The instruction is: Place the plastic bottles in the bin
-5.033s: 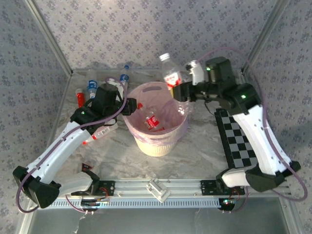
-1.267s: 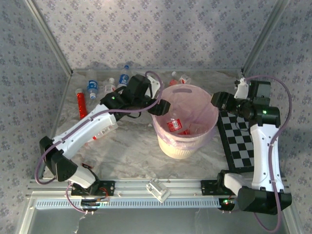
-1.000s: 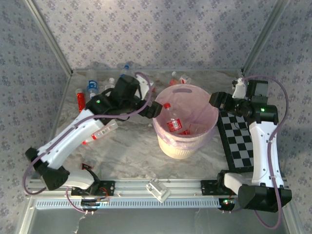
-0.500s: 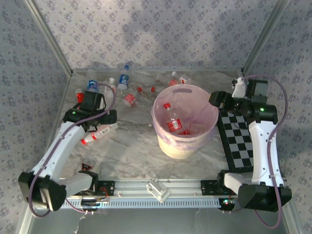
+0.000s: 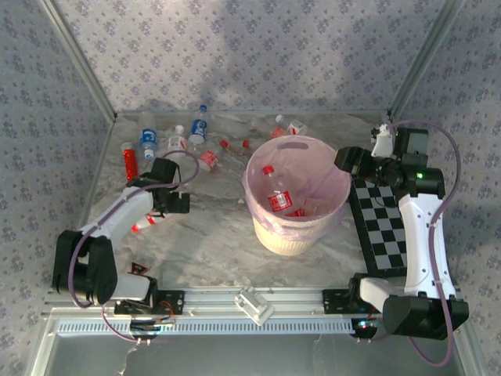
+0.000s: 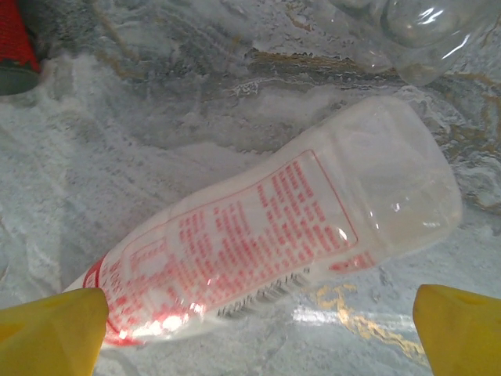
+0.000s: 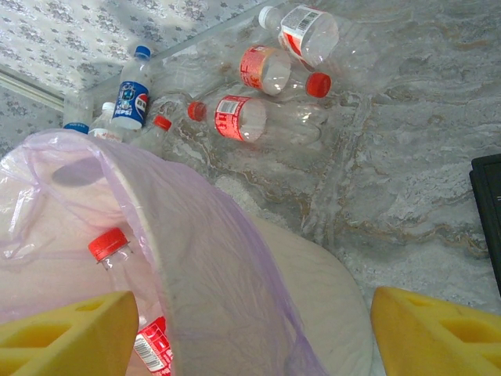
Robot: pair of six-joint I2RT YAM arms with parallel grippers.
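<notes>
While my left claw (image 6: 250,333) hangs wide open, empty, over a red-labelled bottle (image 6: 266,235), I see right claw (image 7: 250,333) open, empty, at bin (image 7: 313,290) rim

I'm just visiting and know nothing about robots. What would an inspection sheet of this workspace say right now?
Surface: marble-patterned table.
Job's things: cream bin with a pink bag, holding a red-capped bottle; more bottles lying at the far left; one red-label bottle beneath the left tool.
Clutter: checkerboard at the right.
Grippers: left tool open above that bottle; right tool open, empty, at the bin's right rim.
Cables: purple cables looped along both arms.
Surroundings: floral walls; metal rail in front.
</notes>
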